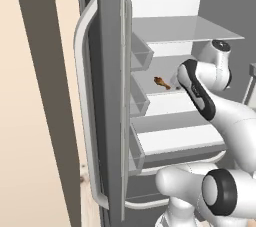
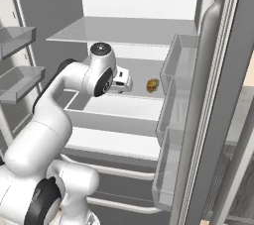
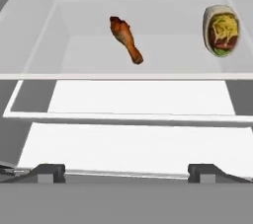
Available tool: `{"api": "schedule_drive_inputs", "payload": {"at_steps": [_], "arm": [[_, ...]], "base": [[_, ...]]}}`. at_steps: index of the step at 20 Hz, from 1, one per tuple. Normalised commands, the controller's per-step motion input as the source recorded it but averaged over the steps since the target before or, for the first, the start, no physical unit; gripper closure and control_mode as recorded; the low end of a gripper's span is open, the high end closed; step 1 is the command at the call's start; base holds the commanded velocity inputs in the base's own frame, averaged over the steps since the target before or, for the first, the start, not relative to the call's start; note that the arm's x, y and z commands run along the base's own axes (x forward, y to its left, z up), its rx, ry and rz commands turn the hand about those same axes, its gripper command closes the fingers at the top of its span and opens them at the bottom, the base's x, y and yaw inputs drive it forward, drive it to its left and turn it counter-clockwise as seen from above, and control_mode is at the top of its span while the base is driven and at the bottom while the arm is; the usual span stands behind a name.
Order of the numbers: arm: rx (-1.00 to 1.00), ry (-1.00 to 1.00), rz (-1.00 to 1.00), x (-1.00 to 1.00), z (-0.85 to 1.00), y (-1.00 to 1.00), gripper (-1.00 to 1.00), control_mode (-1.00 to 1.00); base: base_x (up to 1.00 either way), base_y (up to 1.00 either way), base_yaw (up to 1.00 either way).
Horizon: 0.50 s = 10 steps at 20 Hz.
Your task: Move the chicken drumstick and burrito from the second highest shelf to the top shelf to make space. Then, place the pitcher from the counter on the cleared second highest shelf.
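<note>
Open fridge, arm reaching in at second highest shelf (image 3: 74, 53) level. Gripper (image 3: 126, 171) with fingers (image 3: 49, 171) spread wide, released, holding nothing, well short of the food.

Chicken drumstick (image 3: 126, 38) lying flat near middle of that shelf, thick end toward the back wall, thin bone tip toward the shelf front; also seen as a small brown piece in left base view (image 1: 160, 82). Burrito (image 3: 221, 29) on same shelf, well apart to the drumstick's right in hand view, open end with filling facing the camera; visible in right base view (image 2: 153, 85) near the door bins. Top shelf (image 2: 124, 33) above, bare. Pitcher not sighted.

Handling guess: drumstick light, fairly stiff, rounded and tapering, likely to roll or squirt out if pinched at the bone tip. Best grip probably across the thick meaty end, fingers set crosswise to its long axis. Burrito soft, squashable, filling could spill from the open end; take across the middle of the roll, gentle squeeze. Low shelf clearance overhead, so lift only slightly before pulling out.
</note>
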Motion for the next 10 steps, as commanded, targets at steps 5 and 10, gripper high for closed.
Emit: {"api": "schedule_drive_inputs", "payload": {"at_steps": [5,10], "arm": [[0.0,-0.06,0.03,0.42,-0.36,0.0,-1.0,-1.0],[0.0,0.0,0.03,0.58,-0.06,0.0,-1.0,-1.0]], "base": [[0.0,0.0,0.0],[0.0,0.0,0.0]]}}
